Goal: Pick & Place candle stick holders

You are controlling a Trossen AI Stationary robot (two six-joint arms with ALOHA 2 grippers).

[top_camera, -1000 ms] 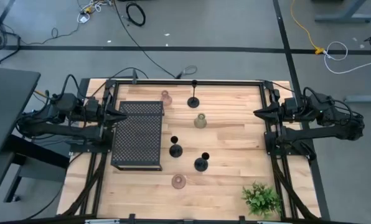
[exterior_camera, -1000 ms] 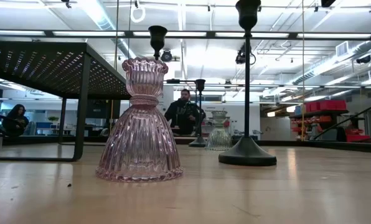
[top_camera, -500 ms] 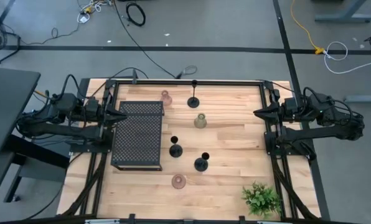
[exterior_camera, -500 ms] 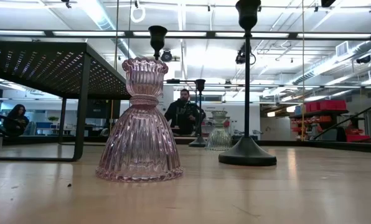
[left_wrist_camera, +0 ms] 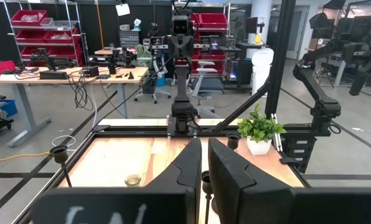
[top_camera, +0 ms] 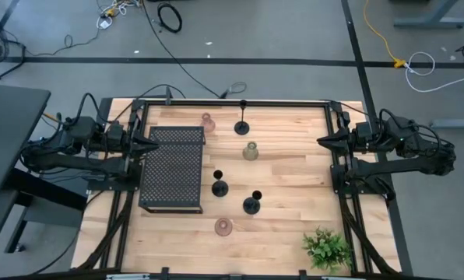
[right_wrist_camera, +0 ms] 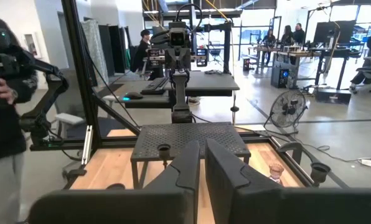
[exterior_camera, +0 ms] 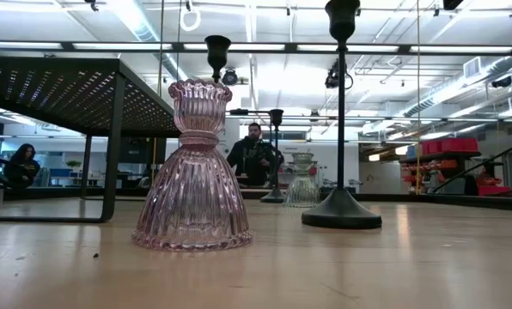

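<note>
On the table (top_camera: 294, 175), six holders (top_camera: 251, 151) stand untouched; left gripper (top_camera: 152, 143) and right gripper (top_camera: 322, 141) wait closed, empty, at opposite edges.

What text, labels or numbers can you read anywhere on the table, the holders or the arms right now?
None can be read as text.
Left wrist view: pale marks on the dark housing at the picture's bottom edge, too blurred to read.
Candle stick holders, perforated stand, plant: no label shows.
Red bins on the shelves beyond the table: any labels too small to read.
</note>
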